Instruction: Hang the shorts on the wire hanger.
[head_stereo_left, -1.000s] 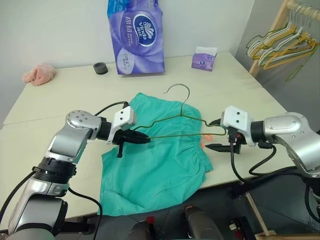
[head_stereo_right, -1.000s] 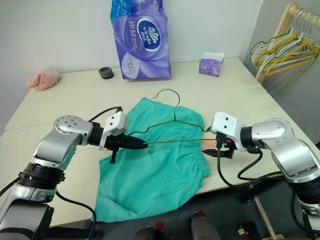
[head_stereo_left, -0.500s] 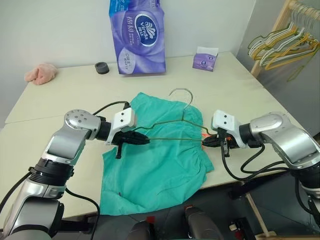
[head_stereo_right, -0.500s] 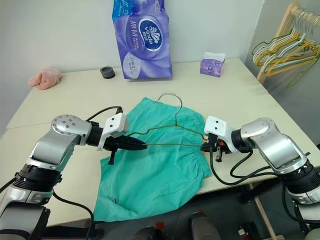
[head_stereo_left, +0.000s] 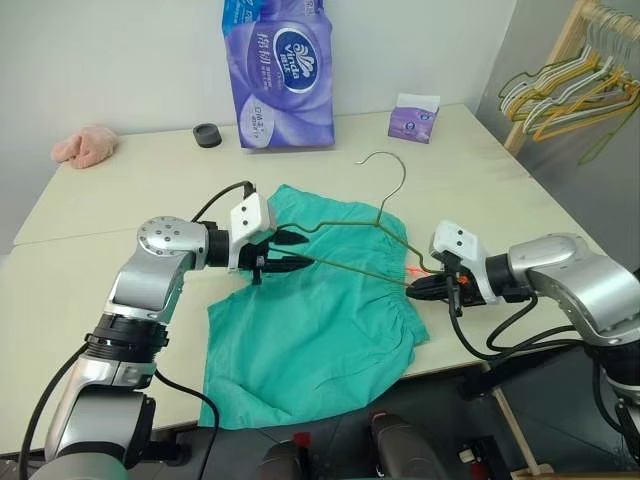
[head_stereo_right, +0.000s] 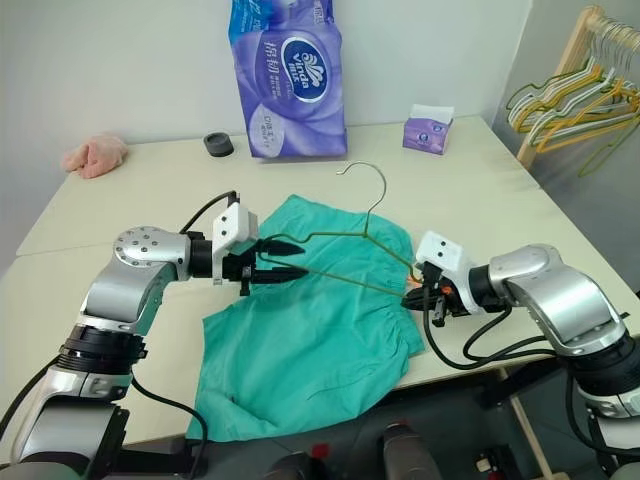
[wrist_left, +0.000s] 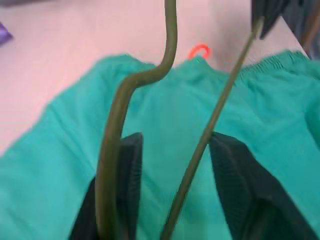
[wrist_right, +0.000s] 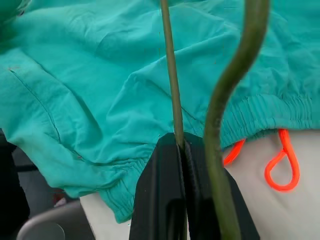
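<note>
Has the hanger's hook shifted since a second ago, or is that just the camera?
Yes. The wire hanger's hook has swung up and right, toward the tissue box, while the shorts stay put.

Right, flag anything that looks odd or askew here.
The wire hanger hangs tilted above the shorts, pinched at one end by the right gripper, while the left gripper stands open around the other end. Nothing is spilled or damaged.
</note>
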